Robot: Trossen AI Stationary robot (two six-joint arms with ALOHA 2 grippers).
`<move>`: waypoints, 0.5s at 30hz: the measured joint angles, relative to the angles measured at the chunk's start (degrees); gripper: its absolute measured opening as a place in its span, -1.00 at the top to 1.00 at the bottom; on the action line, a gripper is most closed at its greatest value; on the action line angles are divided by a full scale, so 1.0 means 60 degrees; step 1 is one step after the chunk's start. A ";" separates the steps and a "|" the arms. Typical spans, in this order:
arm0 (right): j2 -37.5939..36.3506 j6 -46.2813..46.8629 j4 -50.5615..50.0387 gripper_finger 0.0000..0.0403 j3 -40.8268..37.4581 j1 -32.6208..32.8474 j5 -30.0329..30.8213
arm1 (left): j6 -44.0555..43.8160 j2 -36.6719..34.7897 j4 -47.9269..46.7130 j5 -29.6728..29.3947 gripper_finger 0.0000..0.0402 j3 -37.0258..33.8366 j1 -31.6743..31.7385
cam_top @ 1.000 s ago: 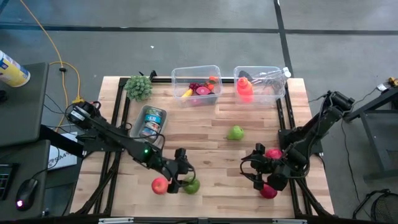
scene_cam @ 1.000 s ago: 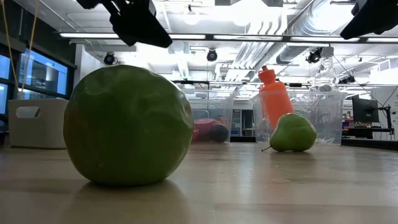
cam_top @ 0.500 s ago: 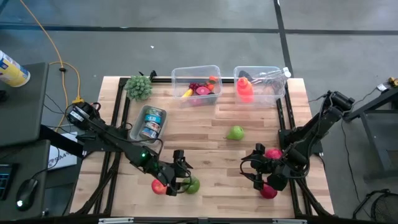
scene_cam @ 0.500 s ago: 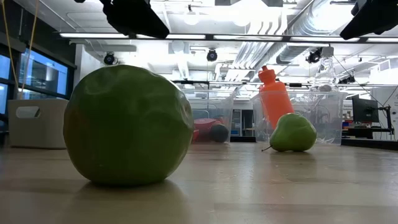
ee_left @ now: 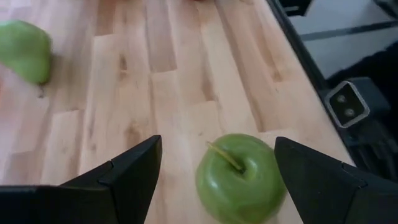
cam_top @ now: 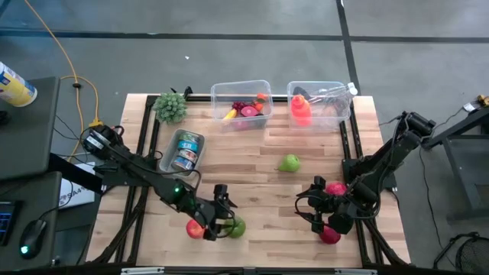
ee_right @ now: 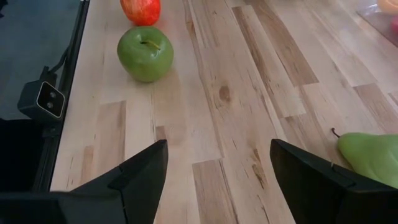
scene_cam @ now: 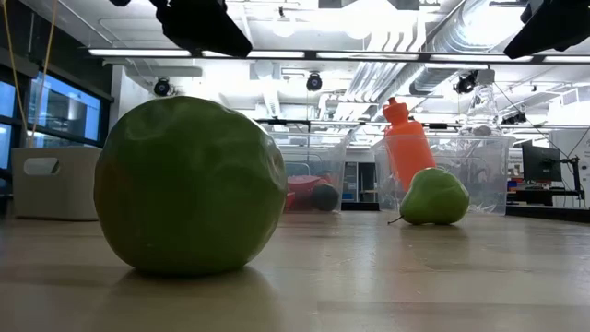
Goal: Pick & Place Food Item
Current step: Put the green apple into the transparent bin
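Observation:
A green apple rests on the wooden table near its front edge, with a red apple just left of it. My left gripper hovers open over the two apples; the green one lies ahead of it, between the lines of its fingers and untouched. A green pear lies mid-table. My right gripper stands open at the right and holds nothing.
Two clear bins stand at the far edge: one with small food items, one with an orange bottle. A tray of cans and a green plant sit far left. Two red fruits lie beside the right arm.
My left gripper has barely shifted, but now partly covers the red apple in the high view. It has also rolled slightly. The fruits have not moved.

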 joint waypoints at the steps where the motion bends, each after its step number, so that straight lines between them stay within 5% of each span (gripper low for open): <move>1: 0.0000 0.0000 0.0002 -0.35 0.0000 0.0000 0.0001 | 0.0023 0.0016 0.0009 0.0116 -0.51 0.0000 -0.0006; 15: 0.0000 0.0036 0.0033 -0.35 0.0000 0.0000 -0.0001 | -0.0106 0.1442 0.0491 0.0096 -0.51 0.0016 -0.0193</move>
